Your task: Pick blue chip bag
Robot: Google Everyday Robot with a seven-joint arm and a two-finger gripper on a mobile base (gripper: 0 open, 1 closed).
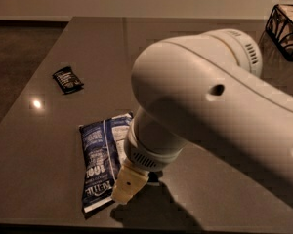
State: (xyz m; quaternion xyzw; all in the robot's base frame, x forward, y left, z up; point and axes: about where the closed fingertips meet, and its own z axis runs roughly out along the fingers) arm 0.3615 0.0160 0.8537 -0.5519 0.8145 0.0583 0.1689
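Note:
The blue chip bag (98,161) lies flat on the brown table (44,145) near its front edge, with white lettering and a white panel facing up. Its right part is hidden behind my arm. My gripper (129,186) shows as a pale yellow piece below the white wrist, low over the bag's right edge near the bag's lower end. My big white arm (210,111) fills the middle and right of the view.
A small black packet (67,79) lies at the left back of the table. A dark wire basket (286,24) stands at the back right corner. The table's front edge runs just below the bag. The sponge is hidden behind my arm.

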